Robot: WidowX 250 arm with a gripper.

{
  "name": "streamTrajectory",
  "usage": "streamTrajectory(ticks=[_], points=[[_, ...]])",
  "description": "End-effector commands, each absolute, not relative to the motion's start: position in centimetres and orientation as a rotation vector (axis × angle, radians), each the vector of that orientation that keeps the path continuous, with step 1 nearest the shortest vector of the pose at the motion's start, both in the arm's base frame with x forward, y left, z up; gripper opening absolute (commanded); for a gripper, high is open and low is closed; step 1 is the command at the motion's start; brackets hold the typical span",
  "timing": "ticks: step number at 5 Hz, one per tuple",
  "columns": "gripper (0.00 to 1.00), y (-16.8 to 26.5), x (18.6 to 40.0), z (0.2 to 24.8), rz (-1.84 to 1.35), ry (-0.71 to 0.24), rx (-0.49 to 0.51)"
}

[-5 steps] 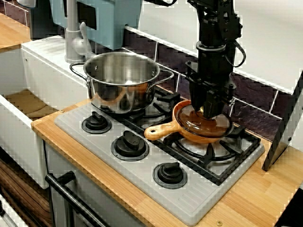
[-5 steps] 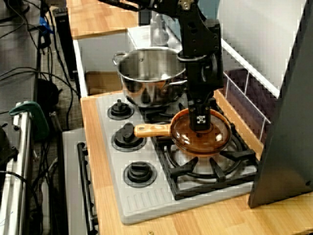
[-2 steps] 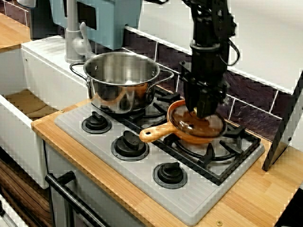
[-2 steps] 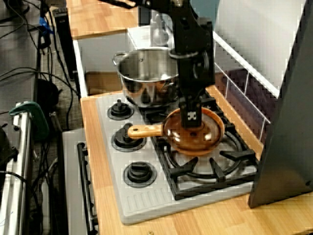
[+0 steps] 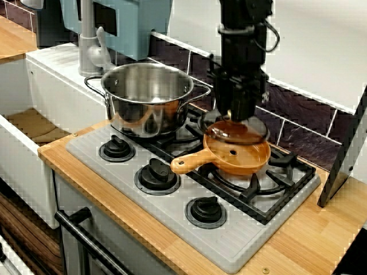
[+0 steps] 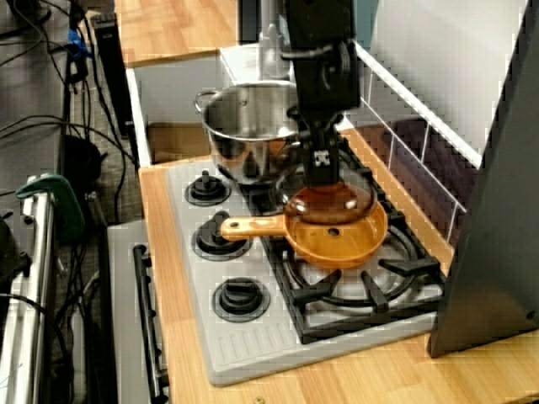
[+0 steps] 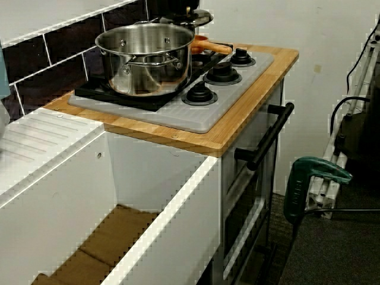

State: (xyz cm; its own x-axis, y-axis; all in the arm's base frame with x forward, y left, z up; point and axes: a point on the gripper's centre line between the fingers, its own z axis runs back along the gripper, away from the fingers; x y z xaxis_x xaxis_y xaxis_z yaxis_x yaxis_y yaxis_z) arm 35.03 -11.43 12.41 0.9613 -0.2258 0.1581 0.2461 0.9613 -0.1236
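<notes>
Gripper (image 5: 232,117) clamped on glass lid (image 5: 237,132), just above pan (image 5: 241,159) near stove (image 5: 229,252) back edge. Small grip: lid may slip or clip pot (image 5: 149,97).

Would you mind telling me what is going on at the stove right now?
The robot arm reaches down over the stove, and its fingers are closed on the top of a clear lid. The lid hangs level just above the orange pan and seems to be off its rim, a little towards the back wall. The pan sits on the right burner with its handle pointing at the knobs. A steel pot stands on the burner beside it, untouched.
</notes>
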Motion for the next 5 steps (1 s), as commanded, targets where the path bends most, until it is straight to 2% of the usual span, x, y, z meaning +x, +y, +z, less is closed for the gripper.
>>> streamTrajectory(ticks=[1,3,5], points=[[0.00,-9.6,35.0,17.8,-0.220,-0.260,-0.193],[0.00,-8.4,34.8,20.0,-0.207,-0.282,-0.223],[0.00,-6.9,35.6,20.3,-0.156,-0.329,-0.135]])
